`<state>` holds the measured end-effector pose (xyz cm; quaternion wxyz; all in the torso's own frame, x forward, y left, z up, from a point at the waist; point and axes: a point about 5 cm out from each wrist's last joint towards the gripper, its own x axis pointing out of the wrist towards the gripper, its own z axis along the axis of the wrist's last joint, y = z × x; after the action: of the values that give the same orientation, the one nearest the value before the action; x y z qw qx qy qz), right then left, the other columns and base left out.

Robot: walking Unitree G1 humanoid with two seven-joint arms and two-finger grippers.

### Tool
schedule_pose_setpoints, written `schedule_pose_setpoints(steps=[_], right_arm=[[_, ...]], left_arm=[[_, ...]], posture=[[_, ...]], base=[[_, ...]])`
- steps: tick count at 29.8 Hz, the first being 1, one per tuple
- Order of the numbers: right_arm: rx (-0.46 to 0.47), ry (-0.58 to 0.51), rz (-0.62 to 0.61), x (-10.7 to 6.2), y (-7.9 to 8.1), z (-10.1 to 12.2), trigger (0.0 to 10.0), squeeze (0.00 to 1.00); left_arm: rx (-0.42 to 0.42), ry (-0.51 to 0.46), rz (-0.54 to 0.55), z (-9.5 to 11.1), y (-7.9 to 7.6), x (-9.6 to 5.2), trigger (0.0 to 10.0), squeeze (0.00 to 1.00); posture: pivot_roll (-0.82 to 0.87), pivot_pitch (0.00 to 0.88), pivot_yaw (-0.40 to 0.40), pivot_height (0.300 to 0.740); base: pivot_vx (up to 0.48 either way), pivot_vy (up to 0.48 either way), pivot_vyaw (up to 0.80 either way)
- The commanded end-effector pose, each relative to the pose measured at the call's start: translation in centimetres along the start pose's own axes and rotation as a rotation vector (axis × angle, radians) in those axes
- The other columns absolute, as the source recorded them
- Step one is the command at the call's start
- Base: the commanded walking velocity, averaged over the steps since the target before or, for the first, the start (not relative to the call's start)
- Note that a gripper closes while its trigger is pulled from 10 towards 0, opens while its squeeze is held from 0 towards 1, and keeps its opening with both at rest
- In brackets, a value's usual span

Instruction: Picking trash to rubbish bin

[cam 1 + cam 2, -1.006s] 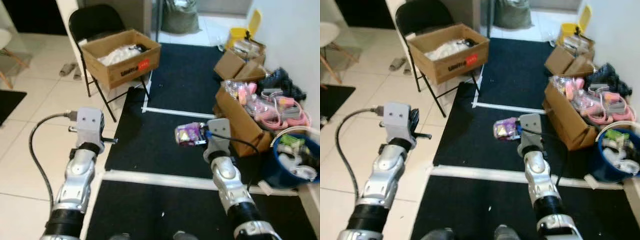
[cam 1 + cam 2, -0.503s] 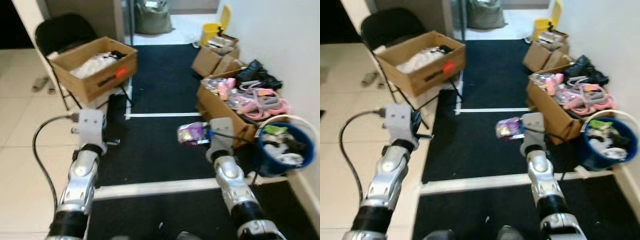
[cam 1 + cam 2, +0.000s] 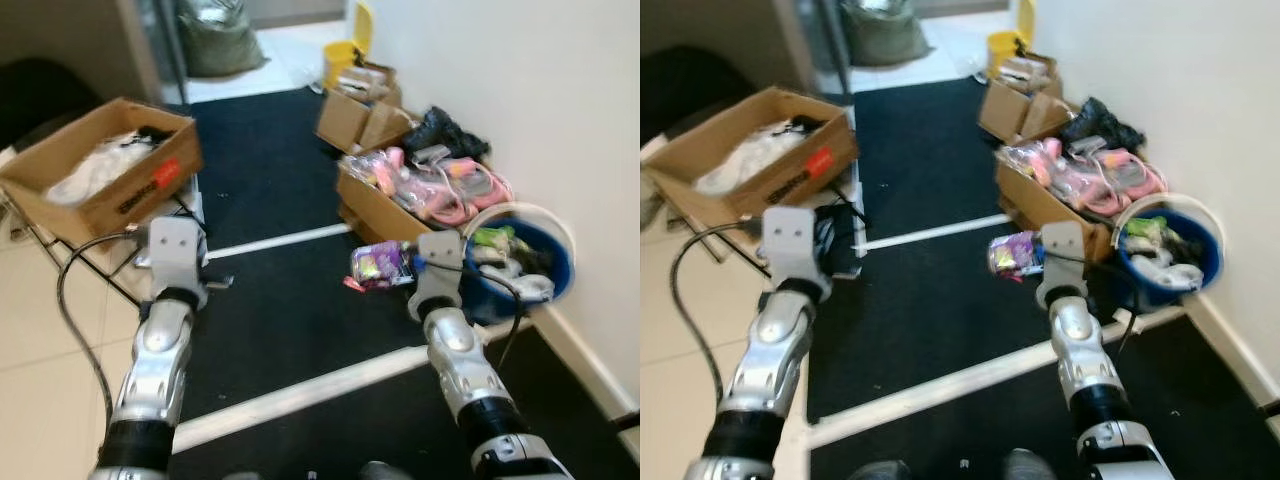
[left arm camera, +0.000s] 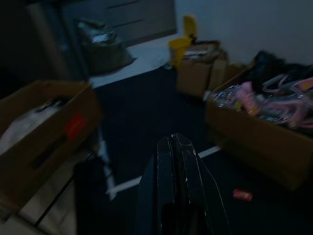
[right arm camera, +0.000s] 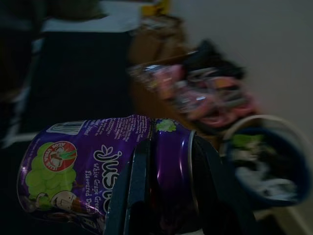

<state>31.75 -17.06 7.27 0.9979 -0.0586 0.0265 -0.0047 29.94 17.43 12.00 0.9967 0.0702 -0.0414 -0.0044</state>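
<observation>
Grape drink can: a crushed purple can (image 5: pixel 93 171) is held in the right pincer (image 3: pixel 400 268), raised above the black floor mat (image 3: pixel 270 300) and not resting on anything.
Right pincer: the two black fingers (image 5: pixel 137 191) are clamped on the can near one end, with the printed body jutting out sideways past them.
Rubbish bin: a blue bin with a pale rim (image 3: pixel 545 262) stands by the white wall (image 3: pixel 520 90); it is already partly filled with wrappers and scraps.
Key relation: seen from the head, the bin lies at about 3 o'clock from the held can, near but not yet beneath it.
Long axis: the can is judged to lie roughly level, its length running across the pincer's fingers rather than along them.
Nearer arm: the right arm is the nearer to the bin; the left pincer (image 4: pixel 176 161) hangs idle at about 9 o'clock of the can, its fingers pressed together and holding nothing.
Look of the can: dented and creased, purple, with green grape artwork and white lettering; it is judged light and easily released.
Neighbours: an open cardboard box of pink items (image 3: pixel 400 205) sits just beside the bin at about 11 o'clock from it.
</observation>
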Motion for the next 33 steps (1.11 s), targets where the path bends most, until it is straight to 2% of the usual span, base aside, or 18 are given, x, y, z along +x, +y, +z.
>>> schedule_pose_setpoints(steps=[1, 7, 12, 33], right_arm=[[0.012, 0.014, 0.015, -0.12, 0.75, -0.29, 10.0, 0.00], [0.023, 0.022, 0.007, -0.07, 0.76, -0.40, 10.0, 0.00], [-0.037, 0.027, 0.010, -0.10, 0.86, -0.65, 10.0, 0.00], [0.021, 0.051, 0.004, -0.35, 1.30, -1.08, 10.0, 0.00]], left_arm=[[0.014, 0.012, 0.013, -0.29, 0.53, -0.16, 10.0, 0.00], [0.016, 0.010, 0.014, -0.22, 0.58, -0.13, 10.0, 0.00], [0.019, 0.011, 0.010, -0.21, 0.63, -0.12, 10.0, 0.00], [0.025, 0.022, -0.013, -0.26, 0.66, -0.15, 10.0, 0.00]], posture=[[0.07, 0.025, 0.004, 0.740], [0.08, 0.025, 0.006, 0.740], [0.08, 0.028, 0.011, 0.740], [0.09, 0.038, 0.041, 0.740]], base=[[0.330, 0.000, -0.63], [0.331, 0.000, -0.62], [0.332, 0.000, 0.00], [0.332, 0.000, 0.00]])
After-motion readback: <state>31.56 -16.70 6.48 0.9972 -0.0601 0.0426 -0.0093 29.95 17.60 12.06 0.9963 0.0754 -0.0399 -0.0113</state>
